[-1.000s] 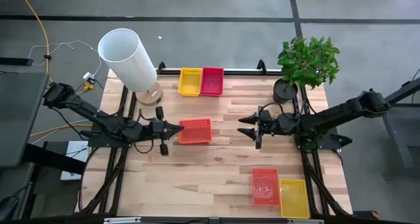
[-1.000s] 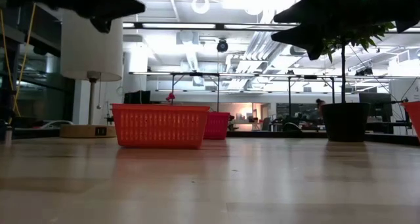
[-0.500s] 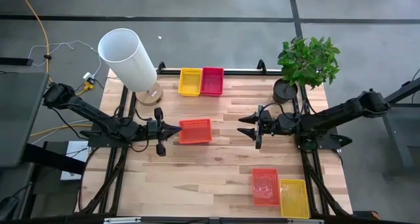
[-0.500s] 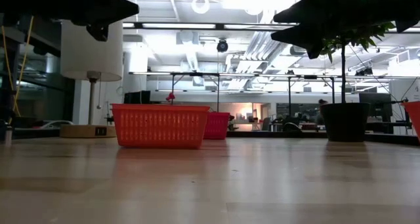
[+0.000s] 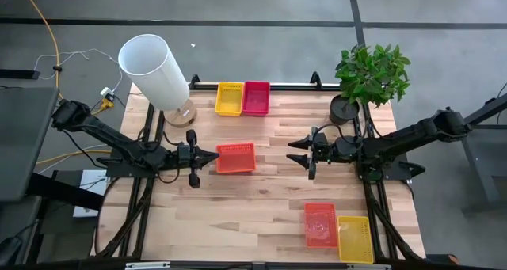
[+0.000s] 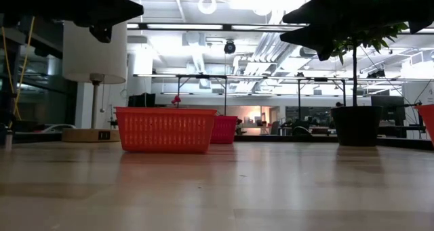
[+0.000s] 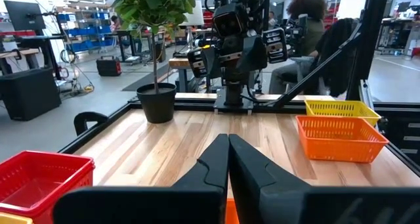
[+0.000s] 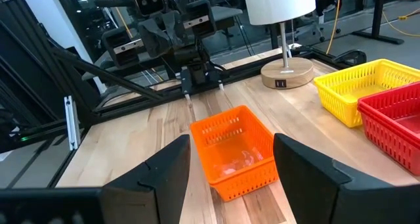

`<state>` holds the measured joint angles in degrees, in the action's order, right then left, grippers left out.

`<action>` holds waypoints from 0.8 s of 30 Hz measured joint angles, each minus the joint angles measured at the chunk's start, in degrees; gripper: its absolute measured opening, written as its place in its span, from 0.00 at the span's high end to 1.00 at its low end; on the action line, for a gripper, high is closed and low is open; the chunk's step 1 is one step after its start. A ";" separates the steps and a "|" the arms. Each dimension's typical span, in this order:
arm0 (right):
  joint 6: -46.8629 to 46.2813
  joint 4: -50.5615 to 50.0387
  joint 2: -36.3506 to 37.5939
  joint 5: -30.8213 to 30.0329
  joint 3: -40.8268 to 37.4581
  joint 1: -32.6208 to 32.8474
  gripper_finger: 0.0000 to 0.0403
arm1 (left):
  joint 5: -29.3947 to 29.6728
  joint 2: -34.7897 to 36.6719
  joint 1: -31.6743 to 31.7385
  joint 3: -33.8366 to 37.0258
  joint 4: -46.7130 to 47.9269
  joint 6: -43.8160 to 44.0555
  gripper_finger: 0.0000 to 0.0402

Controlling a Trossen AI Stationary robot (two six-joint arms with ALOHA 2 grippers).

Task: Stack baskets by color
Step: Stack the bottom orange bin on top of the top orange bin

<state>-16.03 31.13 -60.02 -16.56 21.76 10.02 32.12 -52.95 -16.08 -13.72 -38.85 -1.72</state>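
Lying just beside closed left pincer (image 5: 212,156), orange basket (image 5: 236,157), untouched

Five baskets sit on the table: two yellow (image 5: 229,99) (image 5: 355,238), one magenta-red (image 5: 256,96), two that look orange (image 5: 235,157) (image 5: 320,224). One lamp (image 5: 155,74), one potted plant (image 5: 369,78).

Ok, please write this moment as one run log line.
left gripper: shut, empty, beside orange plastic mesh basket | right gripper: open, empty, mid-table | nothing stacked
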 joint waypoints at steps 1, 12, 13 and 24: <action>0.00 -0.02 0.01 0.00 0.00 0.00 0.49 | 0.00 0.00 0.00 0.00 0.00 0.00 1.00; 0.00 -0.02 -0.01 0.00 0.00 0.00 0.49 | 0.00 0.00 -0.02 0.00 0.00 0.02 1.00; 0.00 -0.02 -0.01 0.00 0.00 0.00 0.49 | 0.00 0.00 -0.02 0.00 0.00 0.02 1.00; -0.91 -10.26 -0.03 0.24 6.40 2.55 0.49 | -1.30 0.00 -0.02 0.00 -0.01 0.23 1.00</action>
<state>-16.94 20.87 -60.05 -16.32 28.16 12.57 30.82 -52.95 -16.10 -13.72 -38.86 -1.49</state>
